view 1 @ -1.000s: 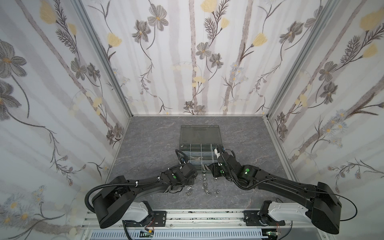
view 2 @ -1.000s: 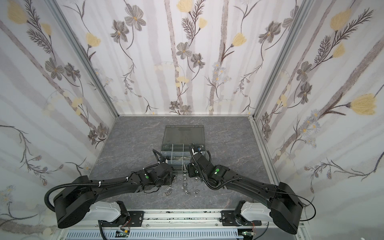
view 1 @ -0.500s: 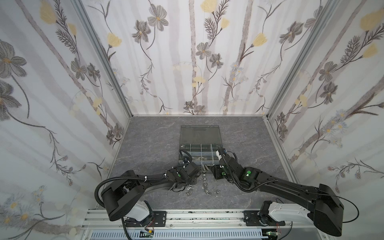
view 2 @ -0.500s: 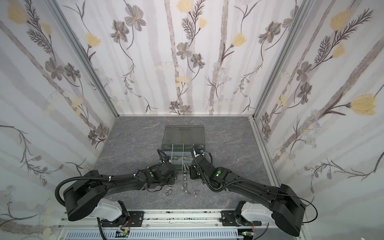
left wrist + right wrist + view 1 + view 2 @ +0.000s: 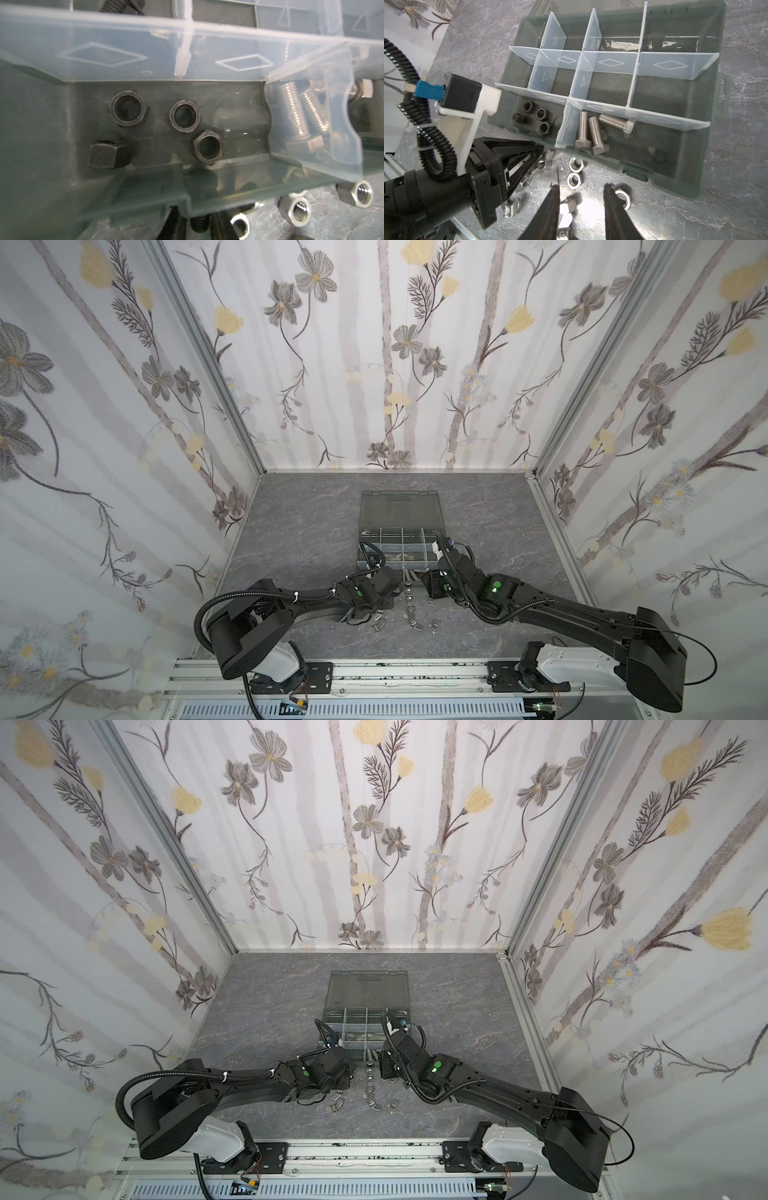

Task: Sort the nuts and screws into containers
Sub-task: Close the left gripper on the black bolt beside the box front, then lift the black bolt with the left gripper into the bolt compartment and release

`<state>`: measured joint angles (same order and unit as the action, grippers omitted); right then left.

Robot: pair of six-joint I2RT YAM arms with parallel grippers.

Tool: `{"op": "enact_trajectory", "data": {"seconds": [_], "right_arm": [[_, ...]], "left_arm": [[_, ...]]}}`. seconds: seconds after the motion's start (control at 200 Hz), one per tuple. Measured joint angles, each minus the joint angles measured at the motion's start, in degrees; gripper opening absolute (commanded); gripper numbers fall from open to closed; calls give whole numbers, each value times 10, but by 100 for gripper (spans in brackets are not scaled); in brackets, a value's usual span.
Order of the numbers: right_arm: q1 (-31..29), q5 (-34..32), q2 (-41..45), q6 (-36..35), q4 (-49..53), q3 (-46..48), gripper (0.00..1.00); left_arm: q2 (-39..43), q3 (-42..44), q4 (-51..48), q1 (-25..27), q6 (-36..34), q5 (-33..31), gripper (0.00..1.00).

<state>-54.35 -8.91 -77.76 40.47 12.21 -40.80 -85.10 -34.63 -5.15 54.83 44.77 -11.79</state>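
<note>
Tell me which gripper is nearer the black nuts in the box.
Left. The left gripper sits just outside the box, beside the black nuts; the right gripper hangs farther back over loose silver nuts.

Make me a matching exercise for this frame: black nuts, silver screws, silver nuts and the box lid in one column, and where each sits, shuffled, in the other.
1. black nuts
2. silver screws
3. silver nuts
4. lid

A. loose on the table, in front of the organizer box
B. lying open behind the box
C. in the box's corner compartment
D. in the long compartment beside the corner one

Pairs: 1-C, 2-D, 3-A, 4-B
</note>
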Motion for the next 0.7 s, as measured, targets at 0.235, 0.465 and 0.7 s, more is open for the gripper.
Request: {"op": "enact_trajectory", "data": {"seconds": [0.235, 0.465, 0.7], "right_arm": [[0, 0, -2, 0, 0, 1, 36], [0, 0, -6, 1, -2, 4, 36], [0, 2, -6, 5, -4, 7, 36]], "left_arm": [[22, 19, 3, 0, 4, -1, 15], [62, 47, -13, 0, 10, 0, 13], [112, 70, -37, -3, 21, 0, 13]]}}
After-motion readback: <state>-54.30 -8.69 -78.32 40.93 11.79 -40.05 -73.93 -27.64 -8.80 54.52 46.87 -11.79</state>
